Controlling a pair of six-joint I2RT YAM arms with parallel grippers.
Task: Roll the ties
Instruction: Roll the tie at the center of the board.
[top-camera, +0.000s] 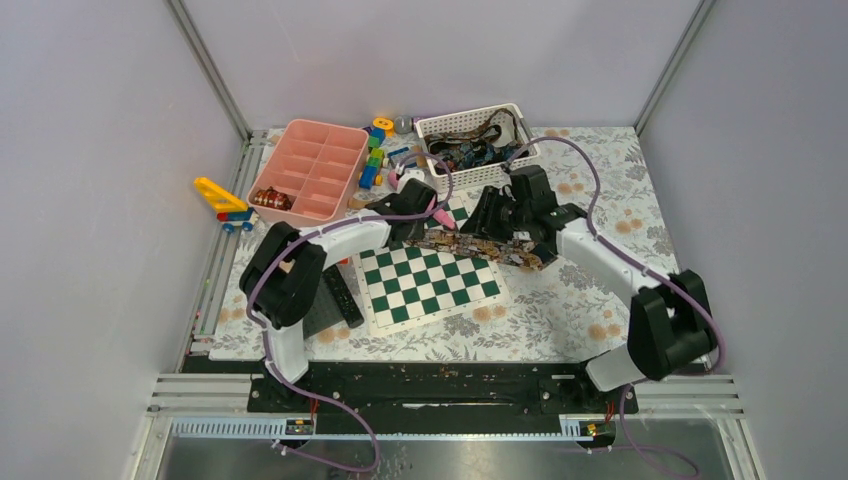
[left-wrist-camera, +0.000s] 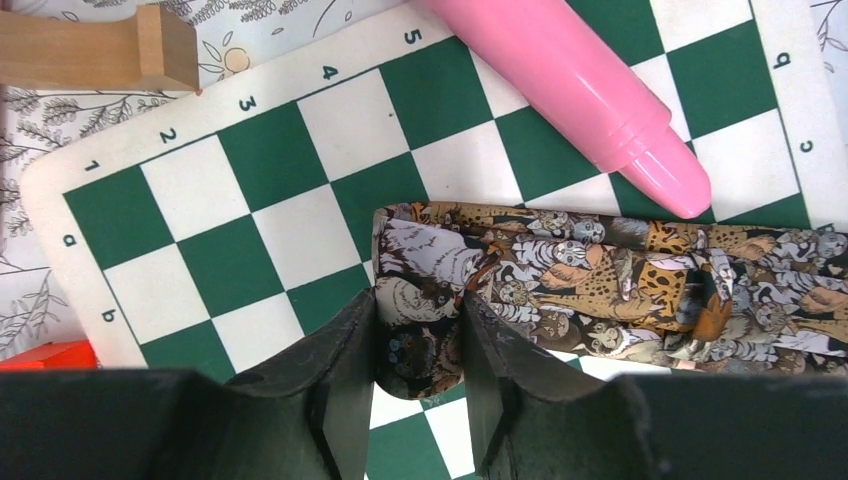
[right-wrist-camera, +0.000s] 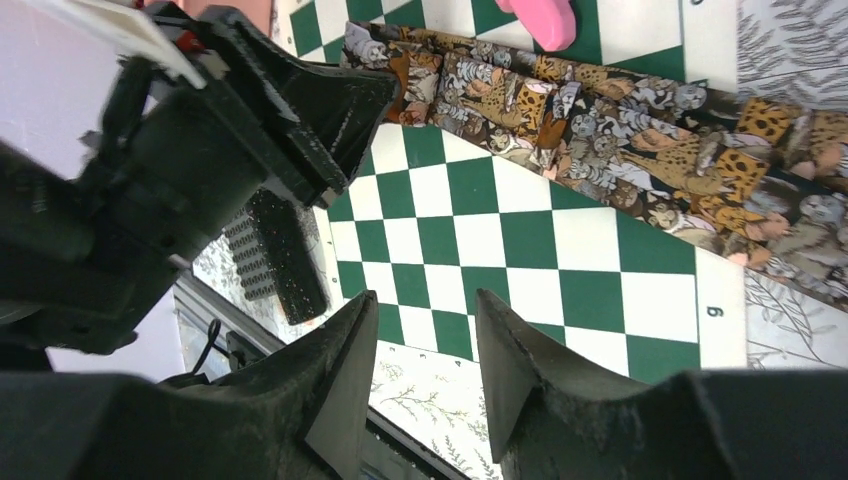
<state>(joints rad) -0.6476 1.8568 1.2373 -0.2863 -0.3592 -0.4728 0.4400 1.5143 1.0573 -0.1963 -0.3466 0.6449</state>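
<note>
A tie (top-camera: 480, 248) with a busy brown, tan and black animal print lies stretched across the far edge of the green-and-white chessboard (top-camera: 430, 285). My left gripper (top-camera: 415, 222) is at its left end. In the left wrist view the tie (left-wrist-camera: 600, 280) has its folded end pinched between my left gripper (left-wrist-camera: 418, 300). My right gripper (top-camera: 497, 222) hovers over the tie's middle. In the right wrist view it (right-wrist-camera: 425, 297) is open and empty above the board, with the tie (right-wrist-camera: 620, 130) beyond it and the left gripper (right-wrist-camera: 330, 110) on the tie's end.
A pink marker (left-wrist-camera: 590, 90) lies on the board just beyond the tie, and a wooden block (left-wrist-camera: 90, 50) lies off the board's corner. A white basket (top-camera: 475, 135) with patterned fabric, a pink tray (top-camera: 310, 168) and toy bricks (top-camera: 375, 155) stand behind. A black remote (top-camera: 342, 295) lies left of the board.
</note>
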